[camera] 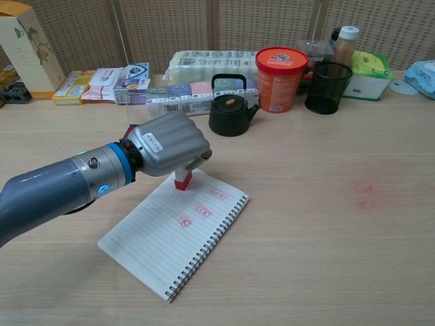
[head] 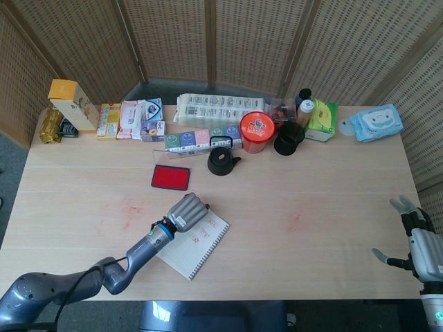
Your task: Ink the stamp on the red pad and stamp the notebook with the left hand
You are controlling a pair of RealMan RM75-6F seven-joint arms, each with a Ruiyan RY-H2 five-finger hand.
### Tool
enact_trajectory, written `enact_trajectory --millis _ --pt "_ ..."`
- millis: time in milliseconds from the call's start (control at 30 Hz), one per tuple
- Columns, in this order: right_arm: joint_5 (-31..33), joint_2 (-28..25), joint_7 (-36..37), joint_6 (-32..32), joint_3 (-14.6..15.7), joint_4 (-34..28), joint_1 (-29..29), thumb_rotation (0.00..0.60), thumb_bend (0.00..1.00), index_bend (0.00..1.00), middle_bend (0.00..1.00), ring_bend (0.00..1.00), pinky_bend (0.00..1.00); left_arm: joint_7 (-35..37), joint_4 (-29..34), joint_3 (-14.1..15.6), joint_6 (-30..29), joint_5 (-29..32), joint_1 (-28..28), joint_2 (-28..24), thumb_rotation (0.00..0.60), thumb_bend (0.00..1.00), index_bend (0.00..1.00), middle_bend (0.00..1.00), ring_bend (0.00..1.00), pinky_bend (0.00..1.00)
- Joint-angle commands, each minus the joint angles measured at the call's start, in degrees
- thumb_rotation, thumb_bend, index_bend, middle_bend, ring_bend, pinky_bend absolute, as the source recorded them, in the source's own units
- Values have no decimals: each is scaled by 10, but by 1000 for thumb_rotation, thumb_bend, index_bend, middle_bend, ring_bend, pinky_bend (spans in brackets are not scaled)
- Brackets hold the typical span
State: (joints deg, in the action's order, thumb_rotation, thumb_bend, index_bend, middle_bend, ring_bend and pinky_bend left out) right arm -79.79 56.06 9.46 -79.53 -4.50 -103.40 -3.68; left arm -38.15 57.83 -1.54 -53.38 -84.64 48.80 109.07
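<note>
Stamp (camera: 181, 180) is small and red, poking down out of the left hand (camera: 168, 143), which grips it tight over the top edge of the notebook (camera: 163, 244). Three red marks show on the lined page. Right hand (head: 417, 238) is off by the table's edge with fingers spread, holding nothing.

Worktop (camera: 326, 258): pale wood-grain laminate, matt, smooth, faint reddish smudges. Notebook (camera: 160, 251): white ruled paper, matt, metal wire spiral along one edge. Left robot hand (camera: 170, 144): grey shell, satin sheen, looks like painted metal or hard plastic; forearm the same grey, with a glossy blue ring. Stamp (camera: 181, 181): red, smooth, plastic-looking. Red pad (head: 170, 177): flat matt red face in dark frame. Kettle (camera: 230, 112): black, matt, slightly rough like cast iron. Tub (camera: 276, 79): glossy orange printed plastic or card, red lid. Pen cup (camera: 327, 87): black wire mesh. Backdrop screen (camera: 170, 27): woven cane, rough.
</note>
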Motion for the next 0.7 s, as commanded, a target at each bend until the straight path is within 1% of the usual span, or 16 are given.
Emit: enact_trajectory --millis 33,467,600,700 --pt "0 0 0 1 0 0 0 600 95 0 0 0 0 1 -1 0 0 0 -1 0 600 385 632 1000 1000 1000" --pt "-2 -1 0 -1 1 -2 0 600 95 0 0 0 0 1 12 -7 -14 -6 -4 -12 600 385 632 1000 1000 1000" --pt "-3 -1 0 -2 1 -1 0 600 95 0 0 0 0 -8 40 -20 -38 -13 -3 -33 600 385 632 1000 1000 1000" --pt "-5 0 -1 -2 2 -2 0 600 95 0 0 0 0 -17 87 -34 -62 -20 -2 -69 600 386 632 1000 1000 1000"
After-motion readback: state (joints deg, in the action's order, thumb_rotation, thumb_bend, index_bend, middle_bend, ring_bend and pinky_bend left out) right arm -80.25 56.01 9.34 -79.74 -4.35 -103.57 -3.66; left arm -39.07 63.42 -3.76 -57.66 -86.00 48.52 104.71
